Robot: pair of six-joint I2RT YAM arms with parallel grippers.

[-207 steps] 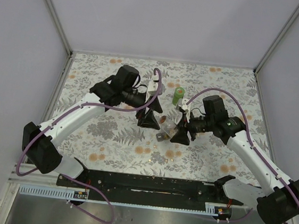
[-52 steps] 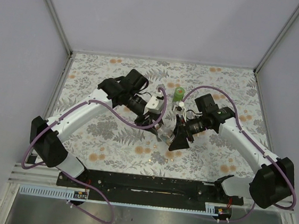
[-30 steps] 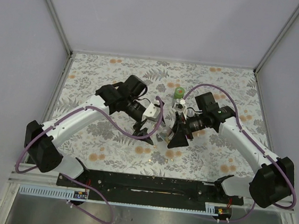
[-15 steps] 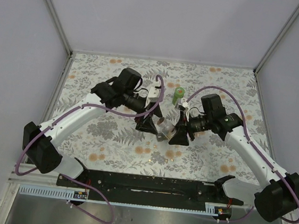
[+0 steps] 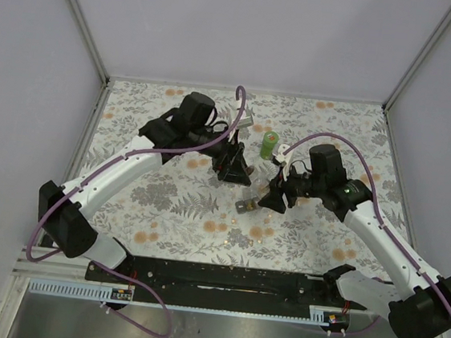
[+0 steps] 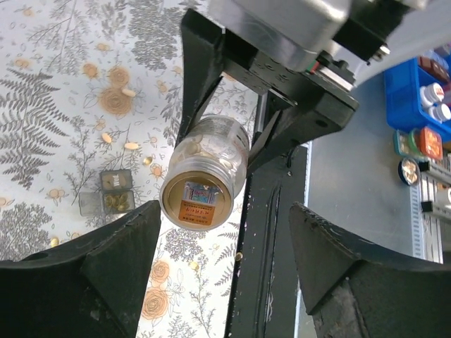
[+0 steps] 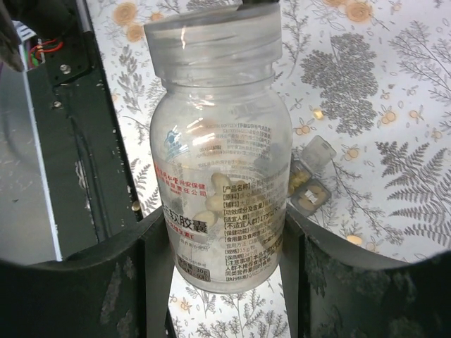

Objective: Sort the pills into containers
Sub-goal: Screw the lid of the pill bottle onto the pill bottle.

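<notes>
Gripping a clear bottle (image 7: 222, 162) by its lower body, the right gripper (image 5: 274, 198) had its two fingers (image 7: 151, 282) pressed against opposite sides of the plastic, and the bottle was held up off the table (image 5: 149, 201). Pale capsules lay heaped inside it, behind a label of red and black print, and a translucent cap (image 7: 211, 35) sat on its neck. From the left wrist camera the bottle showed cap-end on, an orange sticker on the top of its cap, with the right gripper's black frame behind it. The left gripper (image 5: 232, 168) was near the right one but apart from it, on the far side and to the left in the overhead view, with its jaws spread wide and nothing between them. On the floral table surface just beside the right gripper lay a small clear pill box (image 6: 108, 193), its lid open and yellowish pills visible in one compartment. A few loose pills (image 6: 131, 146) were scattered on the table near that box. A green bottle (image 5: 269, 145) stood upright farther back, between the two arms. A black rail (image 5: 230, 278) ran along the near edge of the table.
</notes>
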